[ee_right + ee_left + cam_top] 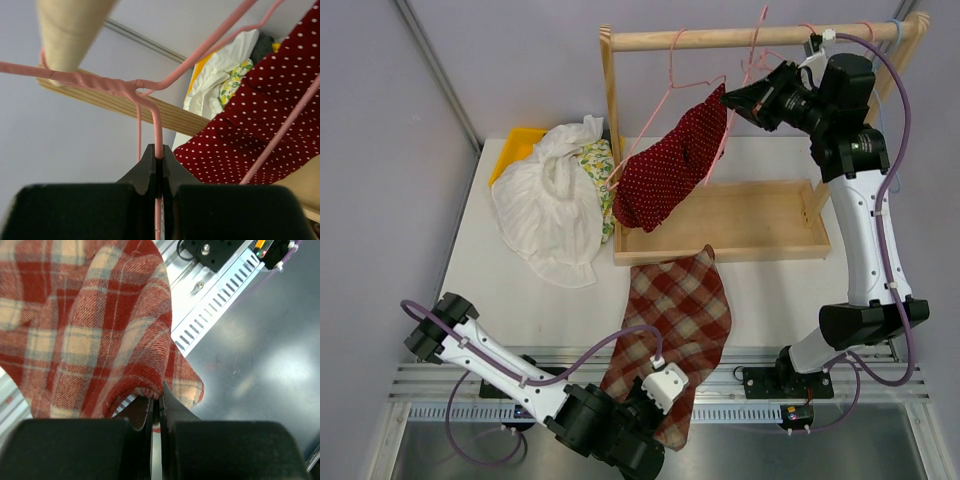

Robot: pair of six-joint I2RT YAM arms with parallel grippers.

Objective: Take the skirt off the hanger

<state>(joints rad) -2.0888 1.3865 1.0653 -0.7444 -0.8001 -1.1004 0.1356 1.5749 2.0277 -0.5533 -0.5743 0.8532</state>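
**One skirt down, one still hanging**

The left end effector is clamped on the hem of the plaid skirt, which lies off any hanger and spills over the table's near edge. The right end effector pinches the pink hanger just under the wooden rail. The red dotted skirt hangs from pink wire close by (probably the next job). I'd drop the plaid, then pull that one down. The table is white and the walls grey, with white clothes heaped at the left.

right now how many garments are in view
4: red dotted skirt hanging on the rack; plaid cloth at the near edge; white garment and floral garment piled left of it. The pile may hide more.
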